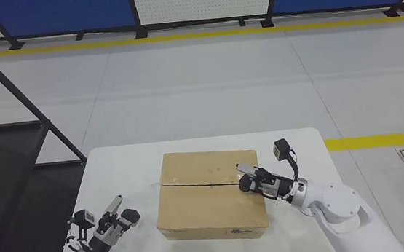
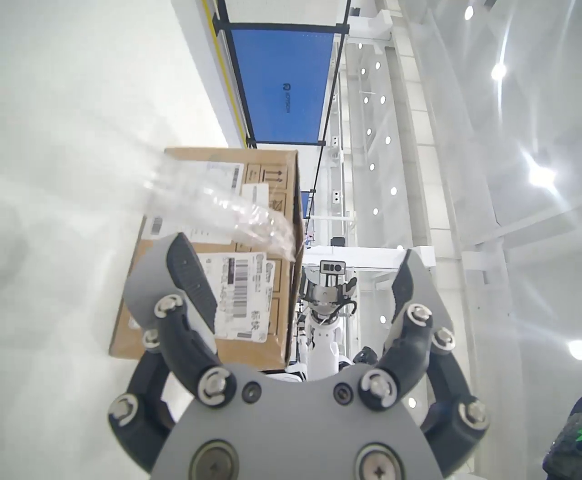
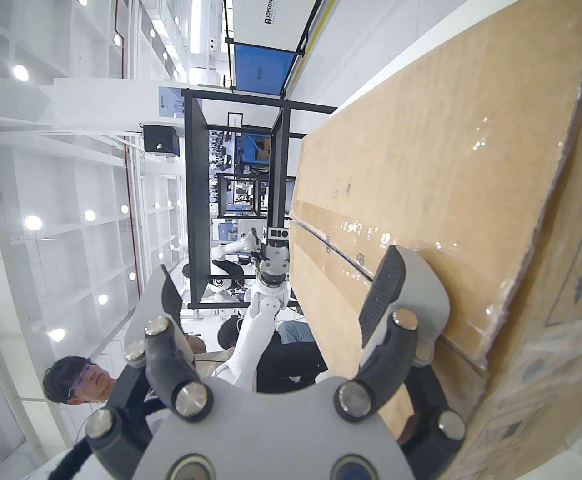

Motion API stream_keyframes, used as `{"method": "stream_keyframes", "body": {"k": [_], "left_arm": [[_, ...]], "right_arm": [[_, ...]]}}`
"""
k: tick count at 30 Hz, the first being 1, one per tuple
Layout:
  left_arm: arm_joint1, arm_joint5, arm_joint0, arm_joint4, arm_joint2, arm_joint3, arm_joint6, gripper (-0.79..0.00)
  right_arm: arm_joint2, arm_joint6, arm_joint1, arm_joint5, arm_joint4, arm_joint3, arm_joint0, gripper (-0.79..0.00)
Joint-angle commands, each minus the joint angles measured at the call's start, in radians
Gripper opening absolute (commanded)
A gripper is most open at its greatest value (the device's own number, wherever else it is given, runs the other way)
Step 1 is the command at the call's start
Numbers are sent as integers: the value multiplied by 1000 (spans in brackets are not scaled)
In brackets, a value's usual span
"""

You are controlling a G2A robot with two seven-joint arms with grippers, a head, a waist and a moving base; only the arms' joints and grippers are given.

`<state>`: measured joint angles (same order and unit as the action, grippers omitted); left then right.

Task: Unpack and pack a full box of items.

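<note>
Though wide, right fingers on box.

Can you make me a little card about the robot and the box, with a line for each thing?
Box: brown cardboard box, flaps shut, on the white table
Seam: clear tape along the top
Left gripper: open, beside the box, not touching it
Right gripper: open, at one end of the taped seam

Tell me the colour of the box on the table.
The box is plain brown cardboard, best seen in the top view.
</note>
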<state>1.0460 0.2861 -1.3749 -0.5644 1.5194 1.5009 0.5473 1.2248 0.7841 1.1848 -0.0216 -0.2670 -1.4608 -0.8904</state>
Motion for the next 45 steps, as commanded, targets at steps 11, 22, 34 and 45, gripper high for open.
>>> {"method": "stream_keyframes", "body": {"k": [11,22,34,45], "left_arm": [[41,-16,38,-39,-107,-7,-254,0],[92,-25,206,-114,-206,-159,-444,0],[109,92,210,-219,-119,-108,-470,0],[110,128,104,-160,-37,173,-497,0]], "right_arm": [[0,0,0,0,0,0,0,0],[0,0,0,0,0,0,0,0],[0,0,0,0,0,0,0,0],[0,0,0,0,0,0,0,0]]}}
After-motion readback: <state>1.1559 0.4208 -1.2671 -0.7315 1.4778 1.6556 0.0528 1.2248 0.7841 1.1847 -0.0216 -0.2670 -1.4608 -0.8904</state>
